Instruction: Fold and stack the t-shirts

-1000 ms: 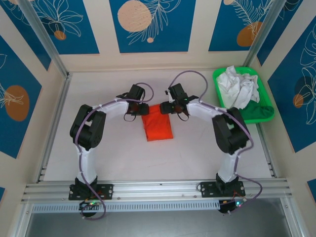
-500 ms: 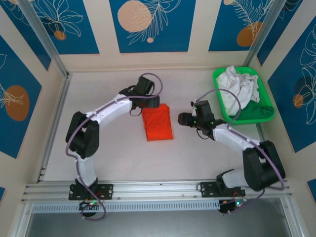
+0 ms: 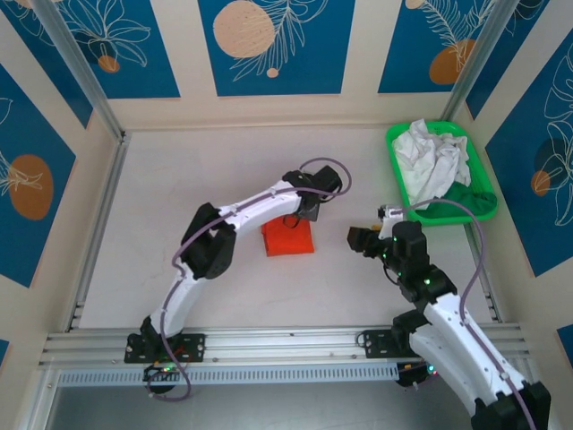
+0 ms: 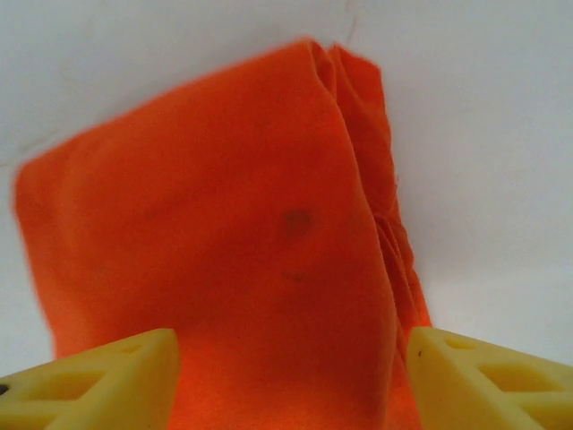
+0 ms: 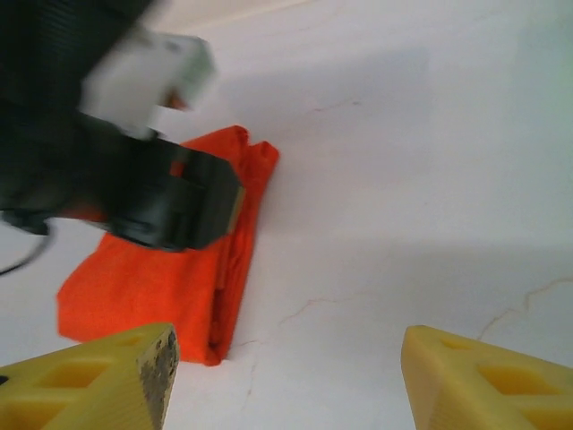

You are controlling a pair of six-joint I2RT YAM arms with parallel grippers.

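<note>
Left claw (image 4: 293, 351) spread over orange shirt (image 3: 288, 240); right claw (image 5: 286, 358) spread, empty. White shirt (image 3: 434, 157) in tray (image 3: 483, 211): looks light, limp; you pinch top fold.

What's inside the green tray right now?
A crumpled white t-shirt fills the far part of the green tray; its near end holds a dark green cloth. Anything beneath the cloth is hidden.

The left arm (image 3: 255, 202) and right arm (image 3: 449, 318) wear white shells with black joints. Purple cables (image 3: 320, 162) loop along them. Their yellow fingers (image 4: 89, 381) have moulded hollows.
</note>
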